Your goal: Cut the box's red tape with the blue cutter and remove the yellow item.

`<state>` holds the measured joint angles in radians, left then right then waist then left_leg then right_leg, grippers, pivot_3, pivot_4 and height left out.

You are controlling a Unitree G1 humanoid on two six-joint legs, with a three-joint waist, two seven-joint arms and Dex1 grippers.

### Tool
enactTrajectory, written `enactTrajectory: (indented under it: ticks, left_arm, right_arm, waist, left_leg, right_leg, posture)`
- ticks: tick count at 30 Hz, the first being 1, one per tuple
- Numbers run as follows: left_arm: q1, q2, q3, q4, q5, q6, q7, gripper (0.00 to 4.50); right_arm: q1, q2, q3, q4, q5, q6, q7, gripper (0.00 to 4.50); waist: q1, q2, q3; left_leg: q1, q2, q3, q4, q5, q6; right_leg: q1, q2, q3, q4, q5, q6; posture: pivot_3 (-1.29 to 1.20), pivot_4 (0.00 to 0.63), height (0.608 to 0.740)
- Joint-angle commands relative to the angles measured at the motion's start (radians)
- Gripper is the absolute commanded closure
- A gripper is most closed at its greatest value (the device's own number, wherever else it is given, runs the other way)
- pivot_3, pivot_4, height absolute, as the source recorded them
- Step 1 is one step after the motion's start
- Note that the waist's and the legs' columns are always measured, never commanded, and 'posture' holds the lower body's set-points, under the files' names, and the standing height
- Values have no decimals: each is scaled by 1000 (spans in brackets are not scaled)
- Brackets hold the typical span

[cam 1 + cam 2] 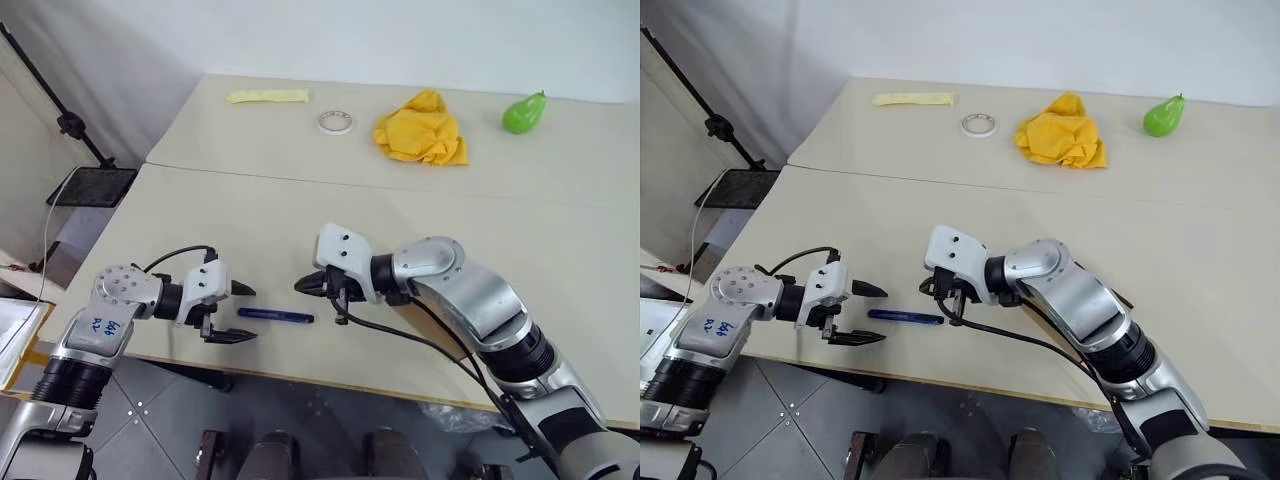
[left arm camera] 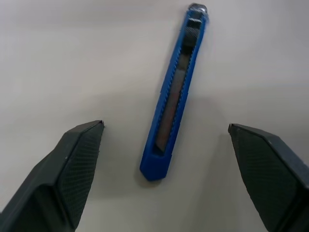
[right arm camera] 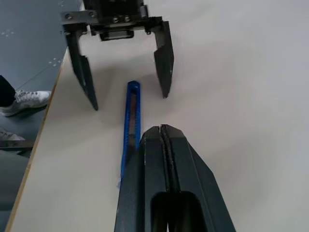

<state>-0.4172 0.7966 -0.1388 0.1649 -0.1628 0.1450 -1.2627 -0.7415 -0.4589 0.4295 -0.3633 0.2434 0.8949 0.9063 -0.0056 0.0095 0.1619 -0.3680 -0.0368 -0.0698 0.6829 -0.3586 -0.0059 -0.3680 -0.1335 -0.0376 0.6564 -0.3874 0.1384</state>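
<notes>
blue cutter [image 1: 276, 315] flat on bare table [image 1: 300, 215]

A big pale counter [image 1: 300, 215] fills the middle. At its far side lie four things in a row. A flat pale yellow strip [image 1: 267, 97] is on the left. Next to it sits a whitish tape ring [image 1: 335, 122]. Then comes a crumpled orange-yellow cloth [image 1: 421, 130]. A green pear [image 1: 523, 113] stands near the far right. A black stand [image 1: 70, 125] rises beside the counter, on the left.

Blue cutter [image 2: 173, 94] glossy plastic, ridged edge; table [image 1: 300, 215] smooth matt; orange-yellow cloth [image 1: 422, 130] crumpled.
</notes>
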Motion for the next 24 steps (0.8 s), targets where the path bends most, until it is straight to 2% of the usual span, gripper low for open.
enactTrajectory:
  ticks: [1, 6, 10, 15, 18, 22, 24]
  left_arm:
    - [24, -8, -87, 78, 60, -15, -50, 1211]
    - [-9, -7, -99, 141, 78, -69, -84, 1211]
    - [-33, -26, -111, 168, 82, -117, -98, 1912]
    - [-42, -40, -125, 167, 88, -147, -119, 1912]
    - [-39, -42, -131, 167, 96, -173, -130, 2500]
    - [-31, -41, -133, 160, 106, -194, -137, 3637]
    - [-25, -40, -134, 150, 107, -195, -138, 3637]
  right_arm:
    - [6, -14, -23, -67, 23, 19, -12, 4500]
    - [16, -34, -31, -88, 34, 37, -24, 4500]
    - [15, -38, -34, -88, 41, 41, -35, 4500]
    - [12, -41, -35, -87, 47, 42, -44, 4500]
    - [11, -45, -35, -90, 53, 45, -49, 4500]
    - [15, -58, -35, -102, 60, 50, -52, 4500]
    - [18, -64, -34, -108, 64, 51, -52, 4500]
  waist:
    - [-2, 0, 0]
    - [-6, 0, 0]
    - [-9, 0, 0]
    - [-8, 0, 0]
    - [-7, 0, 0]
    - [-4, 0, 0]
    - [-3, 0, 0]
  left_leg:
    - [0, 0, 0, 0, 0, 0]
    - [0, 0, -1, -1, 0, 1]
    - [1, 0, -2, -1, 1, 1]
    - [1, 0, -5, -1, 1, 1]
    - [1, 0, -7, -1, 1, 1]
    - [1, -1, -8, -1, 1, 1]
    - [1, -1, -8, -1, 1, 1]
  right_leg:
    - [0, 0, 0, 0, 0, 0]
    - [2, 0, -2, 0, 0, 0]
    - [3, 0, -3, 0, 0, 0]
    - [7, 0, -7, -2, 0, 1]
    - [8, 0, -8, -3, 1, 1]
    - [9, -1, -9, -4, 1, 2]
    - [9, -1, -9, -4, 1, 2]
  posture:
    - [0, 150, 740]
    - [0, 150, 740]
    - [0, 150, 740]
    - [0, 150, 740]
    - [0, 150, 740]
    - [0, 150, 740]
    - [0, 150, 740]
